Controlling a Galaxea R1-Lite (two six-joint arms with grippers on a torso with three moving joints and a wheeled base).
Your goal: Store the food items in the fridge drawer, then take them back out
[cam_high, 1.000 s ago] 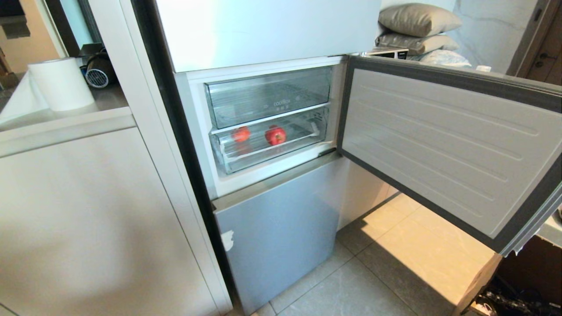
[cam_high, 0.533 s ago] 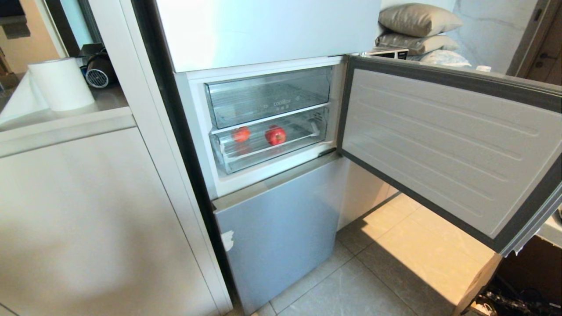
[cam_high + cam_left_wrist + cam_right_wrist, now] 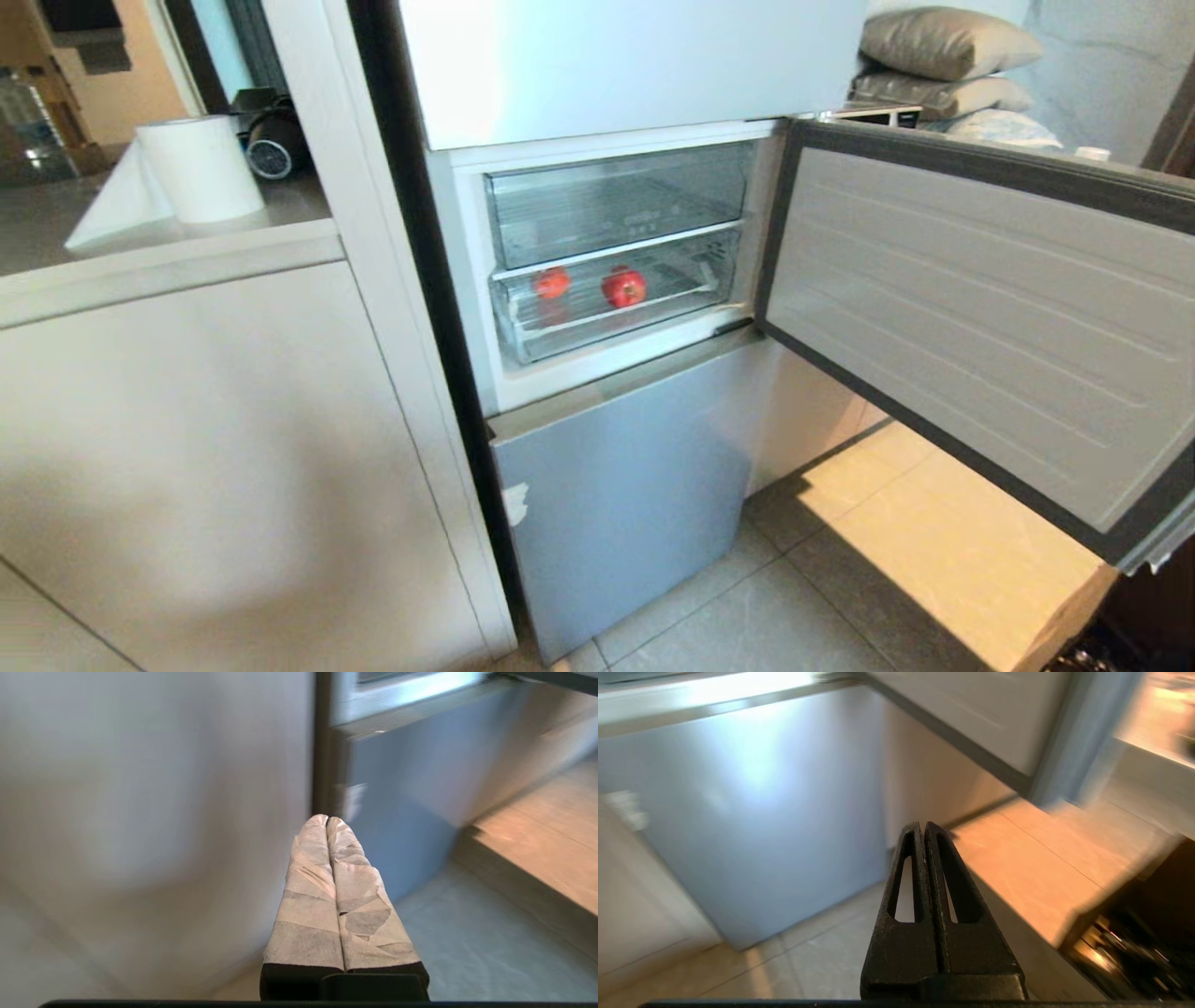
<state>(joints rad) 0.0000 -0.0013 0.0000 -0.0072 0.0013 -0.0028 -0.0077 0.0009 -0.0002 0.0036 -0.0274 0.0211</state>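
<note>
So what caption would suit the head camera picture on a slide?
Open fridge door, two red food items in the lower clear fridge drawer, no arms in view.

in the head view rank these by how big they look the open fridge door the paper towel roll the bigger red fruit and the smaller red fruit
1. open fridge door
2. paper towel roll
3. bigger red fruit
4. smaller red fruit
The door sits nearer the camera, which adds to its apparent size.

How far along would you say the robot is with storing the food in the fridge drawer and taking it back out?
Done: two red food items lie in the fridge drawer, which sits pushed in behind the open fridge door. In hand: nothing; the left gripper and right gripper are both shut, empty and low by the fridge's lower door. Left: pulling the drawer out and retrieving both items.
</note>
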